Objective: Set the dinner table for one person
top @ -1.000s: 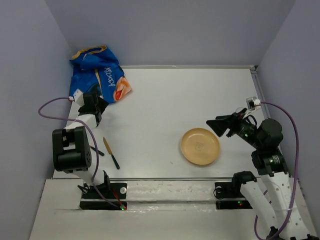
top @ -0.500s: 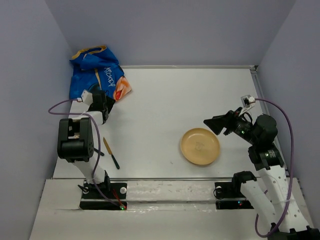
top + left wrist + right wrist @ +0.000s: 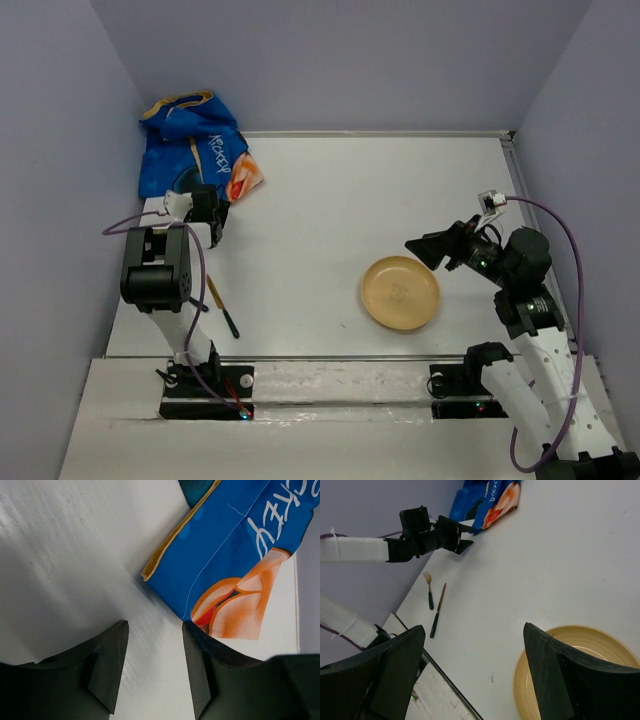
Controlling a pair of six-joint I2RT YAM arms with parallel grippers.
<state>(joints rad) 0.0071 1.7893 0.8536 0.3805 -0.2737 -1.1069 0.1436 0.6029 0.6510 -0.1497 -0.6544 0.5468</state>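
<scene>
Desk point(image 3: 330, 190): white, carrying everything. Blue Mickey cloth mat point(image 3: 195, 140) lies crumpled at its far-left corner, not yet spread. Tan plate point(image 3: 400, 292) sits right of centre on the bare desk, not on the mat. My left hand point(image 3: 152, 630) is partly apart and empty, right at the mat's near corner. My right hand point(image 3: 474, 630) is wide and empty, above the plate's far edge. Knife point(image 3: 222, 305) and fork point(image 3: 429, 596) lie near-left, well apart from the plate. I judge the setting barely begun.

One table point(image 3: 330, 200), plate point(image 3: 400, 293), knife point(image 3: 222, 306), fork point(image 3: 429, 593), mat point(image 3: 195, 140).

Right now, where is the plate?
In the top view the tan plate lies on the right side of the table, near its front edge, close beside the right gripper.
</scene>
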